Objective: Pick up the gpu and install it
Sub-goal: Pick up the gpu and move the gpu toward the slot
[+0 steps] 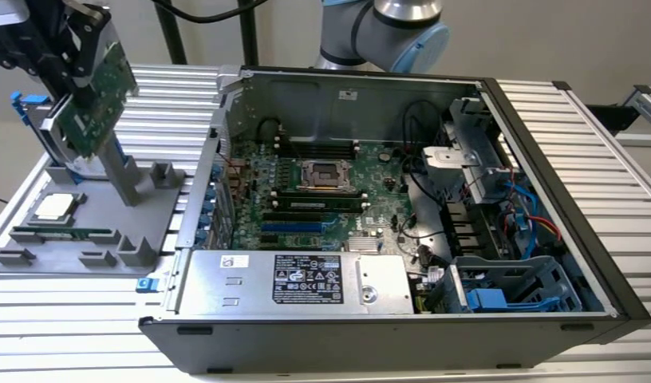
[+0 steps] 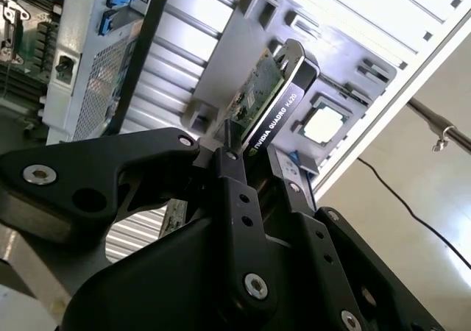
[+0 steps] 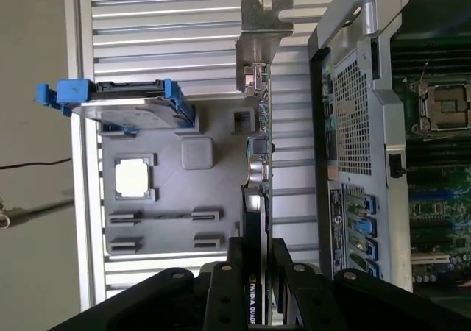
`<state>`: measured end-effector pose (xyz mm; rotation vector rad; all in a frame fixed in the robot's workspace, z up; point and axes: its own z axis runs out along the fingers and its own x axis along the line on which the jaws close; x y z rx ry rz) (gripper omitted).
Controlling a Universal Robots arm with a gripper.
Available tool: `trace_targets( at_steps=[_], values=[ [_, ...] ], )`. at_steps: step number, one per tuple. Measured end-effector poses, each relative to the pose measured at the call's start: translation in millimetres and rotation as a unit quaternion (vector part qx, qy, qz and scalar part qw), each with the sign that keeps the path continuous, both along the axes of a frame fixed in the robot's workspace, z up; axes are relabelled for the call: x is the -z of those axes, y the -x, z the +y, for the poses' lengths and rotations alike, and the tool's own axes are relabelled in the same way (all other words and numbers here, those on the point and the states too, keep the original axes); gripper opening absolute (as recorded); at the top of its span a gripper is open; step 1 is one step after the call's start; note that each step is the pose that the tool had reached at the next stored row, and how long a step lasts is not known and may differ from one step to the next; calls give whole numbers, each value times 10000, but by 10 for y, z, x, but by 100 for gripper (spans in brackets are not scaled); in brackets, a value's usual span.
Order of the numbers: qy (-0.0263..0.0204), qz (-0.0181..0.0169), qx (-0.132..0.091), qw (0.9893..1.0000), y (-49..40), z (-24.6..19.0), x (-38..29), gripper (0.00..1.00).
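Over the slatted table (image 1: pixel 586 152) by a pale wall (image 1: pixel 549 36), gpu (image 1: pixel 96 94) between fingers (image 2: pixel 235 187)

gpu (image 1: pixel 96 88) over tray (image 1: pixel 70 271), beside PC case (image 1: pixel 357 343)

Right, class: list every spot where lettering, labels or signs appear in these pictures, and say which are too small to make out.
White lettering on the black edge of the gpu, held by the gripper: a product name, not quoted here.
Large label on the power supply: too small to read.
Sticker on the computer case: blurred.
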<state>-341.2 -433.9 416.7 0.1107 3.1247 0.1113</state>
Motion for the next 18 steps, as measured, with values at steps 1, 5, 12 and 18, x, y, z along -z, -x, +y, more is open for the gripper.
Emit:
trace_targets(
  at_steps=[1, 5, 12, 18],
  values=[
    [0, 0, 0, 10000, 0, 0, -12, 0],
    [0, 0, 0, 10000, 0, 0, -56, 0],
    [0, 0, 0, 10000, 0, 0, -83, 0],
    [0, 0, -1, 10000, -19, 0, -83, 0]
  ],
)
